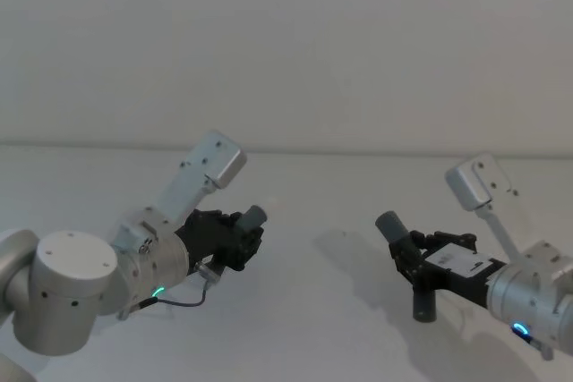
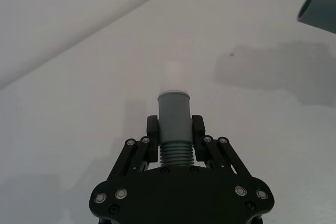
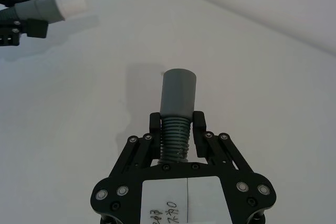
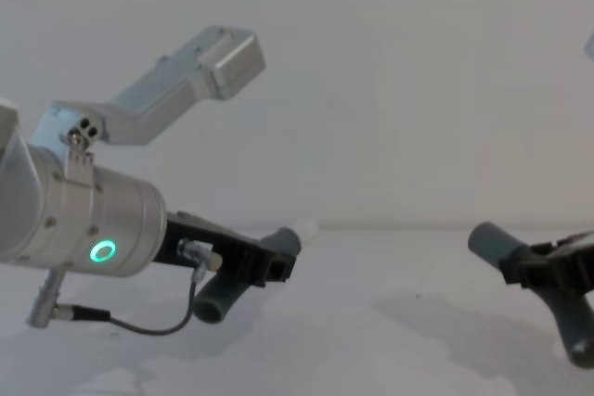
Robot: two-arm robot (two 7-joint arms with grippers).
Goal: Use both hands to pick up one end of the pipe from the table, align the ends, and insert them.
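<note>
Apart, left pipe [image 1: 254,216] and right pipe [image 1: 390,224] overhang table [image 1: 295,328].

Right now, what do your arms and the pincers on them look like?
Each is a silver-grey cylinder ending in a black plastic gripper with slim, screw-studded fingers. Behind the left gripper sit a green ring light and a thin grey cable; the right gripper bears a white handwritten label.

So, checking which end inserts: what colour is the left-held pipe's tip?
Whitish; the tip shows best in the right wrist view.

Bright even light, soft shadows on table [image 1: 304,333]
</note>
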